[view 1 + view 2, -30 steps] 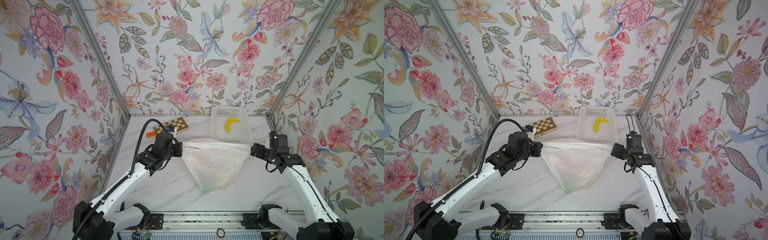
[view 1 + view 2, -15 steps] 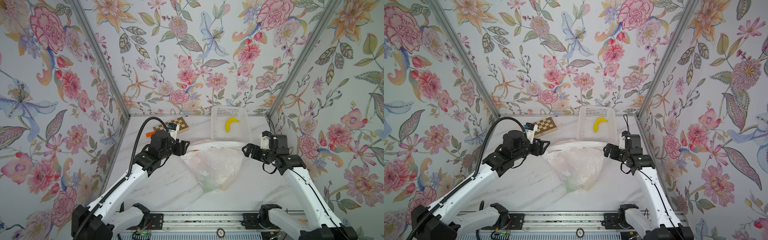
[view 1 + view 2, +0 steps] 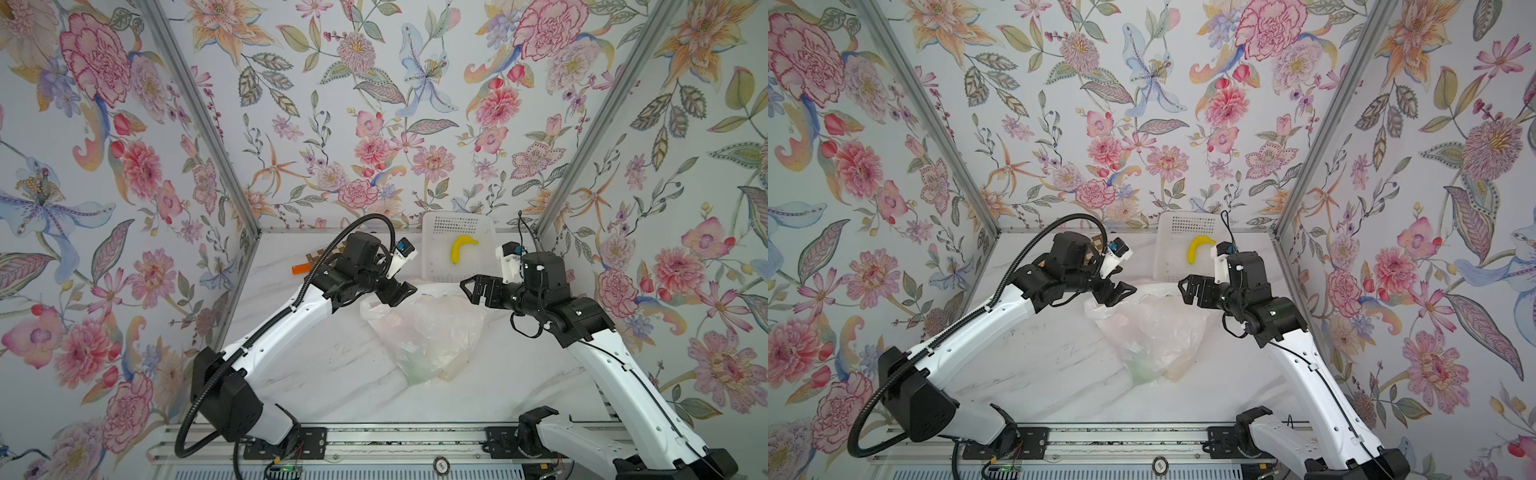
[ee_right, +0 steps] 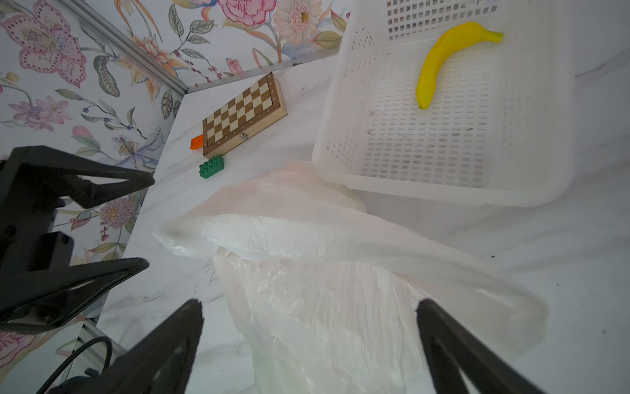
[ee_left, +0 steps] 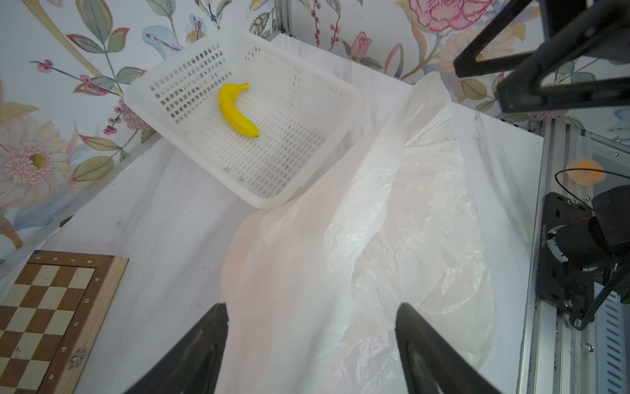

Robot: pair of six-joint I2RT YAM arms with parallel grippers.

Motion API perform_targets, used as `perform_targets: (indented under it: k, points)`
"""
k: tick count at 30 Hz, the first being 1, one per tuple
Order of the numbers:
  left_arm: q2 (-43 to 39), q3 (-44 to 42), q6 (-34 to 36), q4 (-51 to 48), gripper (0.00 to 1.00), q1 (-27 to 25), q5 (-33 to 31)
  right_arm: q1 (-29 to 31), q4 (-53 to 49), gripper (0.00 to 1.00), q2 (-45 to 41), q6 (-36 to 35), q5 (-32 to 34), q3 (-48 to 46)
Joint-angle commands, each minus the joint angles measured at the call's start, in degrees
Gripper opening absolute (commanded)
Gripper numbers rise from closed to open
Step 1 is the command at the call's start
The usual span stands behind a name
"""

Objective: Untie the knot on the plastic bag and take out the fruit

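On the marble table between the two arms, the plastic bag (image 3: 428,332) lies slack and crumpled, with its top edge just in front of the white basket (image 3: 434,266). The left gripper (image 3: 404,291) has its fingers (image 5: 204,341) spread wide and nothing clamped. It sits over the bag's upper left corner, and the tips don't touch the film. The left arm reaches in from the left, forearm raised, wrist pitched down toward the bag. The right gripper (image 3: 467,286) is also fully spread, fingers (image 4: 439,327) empty, above the bag's upper right edge and apart from it. The right arm is elbow-up, with the wrist pointed inward at the left gripper; the tips face each other across the bag's top with a gap between them. The fruit (image 3: 415,368) is inside the bag at its near end, only a faint green blob through the plastic, with a pale tan shape beside it. The banana (image 3: 461,248) lies in the basket. The chessboard (image 4: 243,116), green block (image 4: 211,167) and orange block (image 4: 196,142) are in the far left corner.
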Motion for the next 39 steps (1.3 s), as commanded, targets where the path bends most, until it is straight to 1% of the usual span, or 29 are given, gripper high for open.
perform_targets:
  k: [1,4,5,7,11,12,13,15,17,18,19,21,25,26,28,30,31,34,36,37,39]
  points:
    - [4.8,3.7,3.9,-1.9,0.80,-0.6,2.1,2.6,-2.5,0.99,1.3,0.2,-1.5,1.2]
    - [7.6,4.6,3.3,-0.4,0.76,-0.7,-0.4,4.1,-2.9,0.99,2.2,-0.1,-2.6,0.9]
    - [8.2,4.7,3.2,-0.2,0.74,-0.6,-0.7,4.5,-3.0,0.99,2.5,-0.3,-3.0,0.8]
    - [9.2,4.8,2.9,0.7,0.66,-0.6,-0.4,5.4,-3.0,0.99,3.5,-0.9,-3.5,0.5]
    - [10.4,5.0,2.1,2.0,0.47,-0.5,0.7,6.9,-2.9,0.99,6.0,-2.9,-3.4,0.5]
    - [10.6,4.9,1.5,2.6,0.41,-0.5,0.4,7.3,-2.7,0.99,6.6,-4.0,-3.5,0.5]
    - [10.8,4.9,0.7,3.4,0.32,-0.6,-0.2,7.9,-2.4,0.99,7.5,-5.9,-3.3,0.4]
    - [11.2,5.5,-0.4,3.9,0.21,-0.5,-1.0,9.2,-2.2,0.99,9.5,-8.9,-1.4,1.0]
    - [11.7,6.1,-1.9,4.3,0.16,-0.5,-2.2,9.8,-2.1,0.99,12.0,-12.7,0.6,1.7]
    - [11.8,6.2,-3.0,4.9,0.13,-0.6,-3.4,11.6,-2.1,0.99,13.4,-14.5,1.3,2.1]
    - [11.8,6.2,-4.1,5.6,0.10,-0.5,-4.9,11.9,-1.7,0.99,14.4,-16.1,1.2,2.2]
    - [11.7,6.0,-6.9,6.9,0.06,-0.1,-6.6,12.4,-0.8,0.99,16.8,-18.3,2.1,2.1]
    - [11.7,5.3,-9.5,8.8,0.04,1.8,-4.6,13.9,0.4,0.99,21.2,-21.0,3.5,2.1]
    - [11.8,5.2,-9.7,9.0,0.03,2.1,-4.5,14.2,0.4,0.96,22.1,-20.9,2.8,2.2]
    - [11.7,5.4,-9.5,9.3,0.03,2.4,-4.5,14.9,0.6,0.82,23.1,-20.6,0.7,2.0]
    - [12.1,5.6,-9.6,9.7,0.03,2.9,-4.6,15.4,1.9,0.71,22.7,-19.7,-0.4,0.9]
    - [12.3,5.7,-9.6,9.9,0.03,3.2,-4.4,15.7,2.6,0.61,22.1,-19.1,-1.2,0.1]
    - [13.9,7.1,-9.4,10.0,0.03,4.7,-3.6,16.2,5.1,0.27,19.2,-17.5,-4.6,-2.9]
    - [14.8,8.1,-9.4,10.3,0.03,5.6,-2.9,17.2,6.6,0.08,17.0,-16.4,-5.5,-5.2]
    - [15.2,8.8,-9.4,10.5,0.03,5.9,-3.0,17.9,7.1,0.01,15.9,-15.6,-5.9,-6.3]
    - [16.3,10.0,-9.3,10.7,0.04,6.4,-3.3,19.4,7.9,0.00,14.0,-14.4,-6.3,-8.3]
